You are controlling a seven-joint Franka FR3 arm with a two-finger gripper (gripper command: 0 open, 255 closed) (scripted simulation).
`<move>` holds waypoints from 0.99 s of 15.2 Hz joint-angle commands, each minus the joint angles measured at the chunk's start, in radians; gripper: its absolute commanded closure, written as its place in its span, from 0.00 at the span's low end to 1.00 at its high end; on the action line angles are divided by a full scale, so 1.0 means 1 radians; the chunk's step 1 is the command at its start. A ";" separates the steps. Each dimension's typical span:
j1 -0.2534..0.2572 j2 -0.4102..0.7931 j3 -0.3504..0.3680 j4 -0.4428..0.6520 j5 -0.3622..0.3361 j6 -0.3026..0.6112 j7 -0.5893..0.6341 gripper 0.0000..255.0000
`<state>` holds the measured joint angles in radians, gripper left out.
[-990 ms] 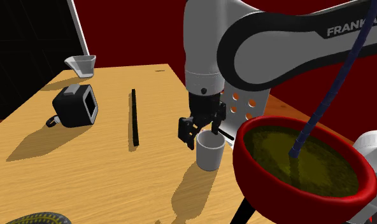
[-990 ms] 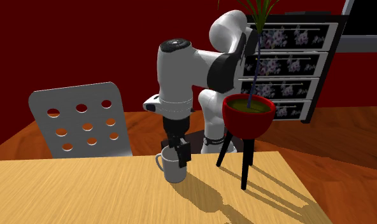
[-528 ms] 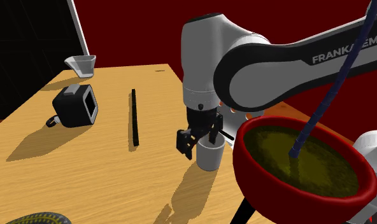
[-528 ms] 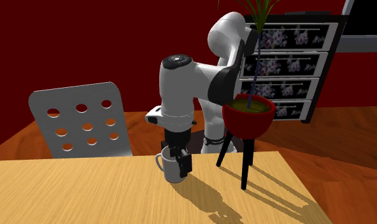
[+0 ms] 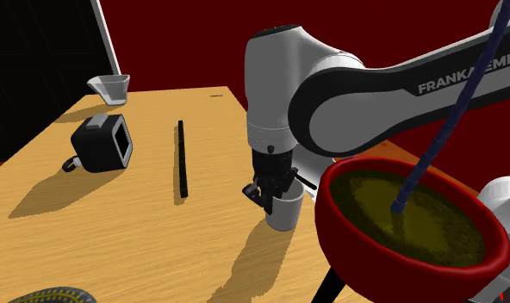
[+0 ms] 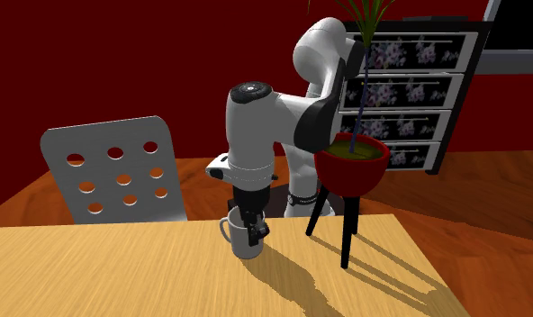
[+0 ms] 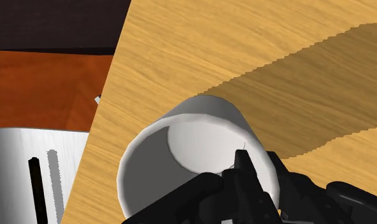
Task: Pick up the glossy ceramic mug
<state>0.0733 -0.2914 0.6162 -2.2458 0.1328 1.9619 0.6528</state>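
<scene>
**Grip made on the mug's rim, lift to come**

Closed tight with the gripper (image 5: 269, 193) on the wall of the mug (image 5: 284, 212), fingers (image 7: 260, 184) drawn close together at the rim in the wrist view, apparently one inside and one outside. Judged to be at the end of the grasping step, with nothing yet raised: base flat on the wooden table (image 5: 115, 224).

Next, by this reading, a straight lift upward. Calls for a firm pinch, since held by one side of the rim only and likely to swing or tip about the fingers. Calls also for care at the shoulder view's right, with the red pot (image 5: 408, 224) just beside the mug there.

Found in the shoulder view near the table's right edge, just left of the red pot. Found in the second exterior view at the table's far edge, directly under the arm and to the right of the white chair (image 6: 112, 171).

Plain white outside, shaded grey within, cylindrical, upright and empty. Fitted with a looped handle (image 6: 225, 230) on the second exterior view's left side. Drawn smooth and unmarked, without any strong shine to tell glaze from the render
</scene>
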 commanded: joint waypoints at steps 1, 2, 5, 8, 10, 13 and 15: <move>0.000 0.000 0.000 -0.001 0.000 0.000 0.000 1.00; 0.000 0.001 0.000 0.000 0.000 0.000 0.000 1.00; 0.000 -0.006 -0.003 0.009 0.002 -0.015 -0.003 1.00; 0.000 -0.017 -0.011 0.040 0.004 -0.057 -0.007 1.00; 0.000 -0.023 -0.015 0.062 0.005 -0.084 -0.010 1.00; -0.001 -0.030 -0.022 0.097 0.005 -0.125 -0.013 1.00; -0.002 -0.034 -0.026 0.121 0.004 -0.152 -0.014 1.00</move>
<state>0.0730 -0.3280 0.5911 -2.1439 0.1397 1.8261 0.6372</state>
